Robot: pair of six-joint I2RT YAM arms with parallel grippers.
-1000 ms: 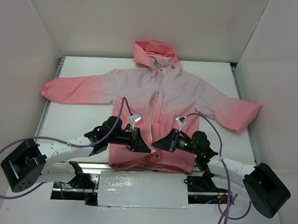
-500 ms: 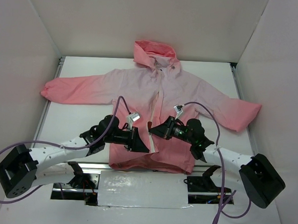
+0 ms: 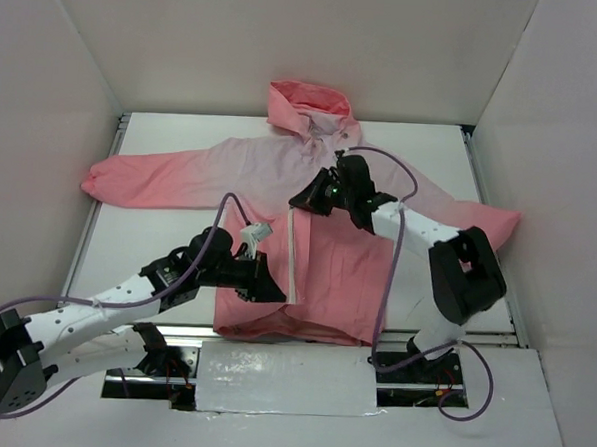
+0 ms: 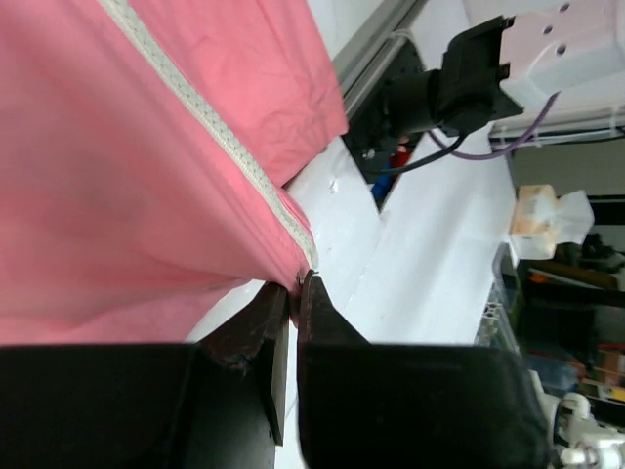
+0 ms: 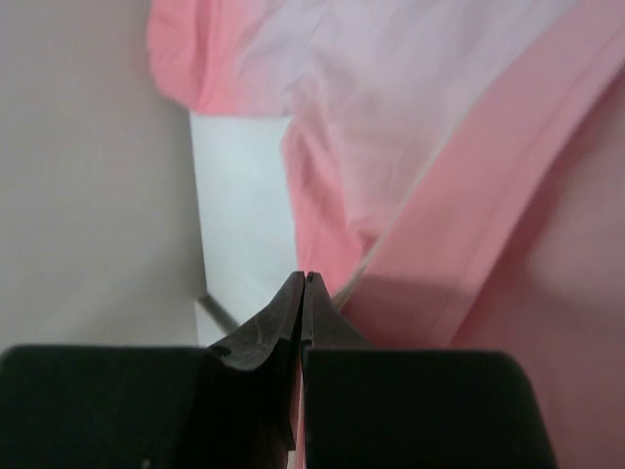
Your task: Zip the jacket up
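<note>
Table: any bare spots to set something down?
Table is bare near-left under the left sleeve, and along the far edge either side of the hood. Crowded: jacket fills the middle, right arm crosses near-right.

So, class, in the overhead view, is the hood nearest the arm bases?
No, the hood lies farthest away; the jacket's hem is nearest them.
</note>
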